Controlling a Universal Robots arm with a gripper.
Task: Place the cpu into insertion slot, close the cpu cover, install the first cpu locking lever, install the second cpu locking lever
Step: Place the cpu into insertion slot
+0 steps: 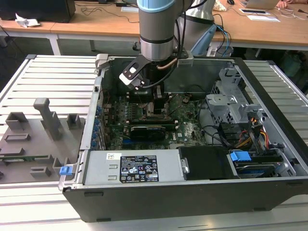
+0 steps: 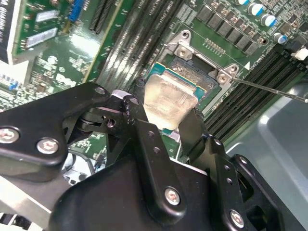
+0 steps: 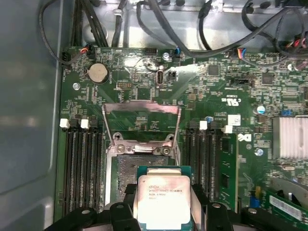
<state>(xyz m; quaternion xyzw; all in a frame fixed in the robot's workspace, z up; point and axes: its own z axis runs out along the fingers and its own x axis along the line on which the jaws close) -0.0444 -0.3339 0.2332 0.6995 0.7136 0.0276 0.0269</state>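
From my desk the exterior view gives me the wide scene: the arm reaches down into the open computer case (image 1: 269,103) and the gripper (image 1: 156,98) hangs low over the motherboard (image 1: 190,120), just behind the long black expansion card (image 1: 149,130). From that angle the arm's own body blocks what lies between the fingers.

The wrist cameras fill that in. In both wrist views the gripper (image 2: 166,118) (image 3: 166,211) is clamped on the cpu (image 2: 168,101) (image 3: 163,195), one black finger on each of two opposite edges, silvery face up. In the first wrist view the chip overlaps the near edge of the insertion slot (image 3: 126,171), so much of the dark socket bed is uncovered beyond it. I cannot tell whether the chip touches the socket or hovers just above it. That view also shows the cpu cover (image 3: 139,107) swung up and open on the far side of the socket, its cut-out middle showing green board through it, with memory slots (image 3: 79,163) flanking the socket.

The second wrist view shows the insertion slot (image 2: 190,69) from the side, plus a thin locking lever (image 2: 269,90) standing free of it, angled away over the board
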